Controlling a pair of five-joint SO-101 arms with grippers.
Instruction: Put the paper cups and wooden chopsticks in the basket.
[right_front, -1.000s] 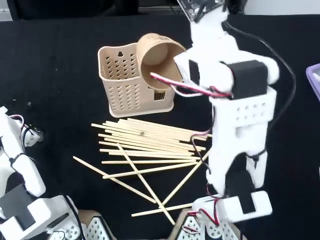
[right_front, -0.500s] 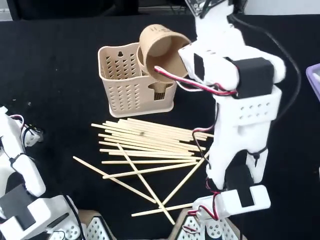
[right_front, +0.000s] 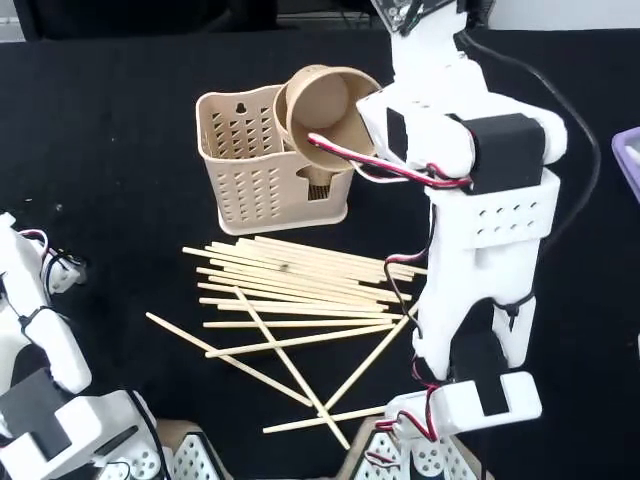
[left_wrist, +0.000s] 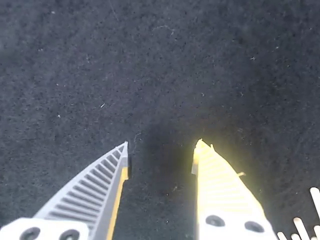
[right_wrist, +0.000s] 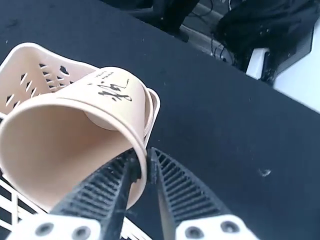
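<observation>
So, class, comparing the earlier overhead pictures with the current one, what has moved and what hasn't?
The right hand, shut on the rim of the paper cup, nudged it slightly toward the table's far side above the basket, its mouth turning more toward the overhead camera. Basket and chopsticks stayed put.

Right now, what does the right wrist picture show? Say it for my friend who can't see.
The right gripper pinches the rim of a tilted paper cup, holding it over the beige slotted basket. A black table lies behind.

Tan paper cup (right_front: 325, 115), beige slotted basket (right_front: 245, 170), pale wooden chopsticks (right_front: 300, 290), black table (right_front: 110, 150).
</observation>
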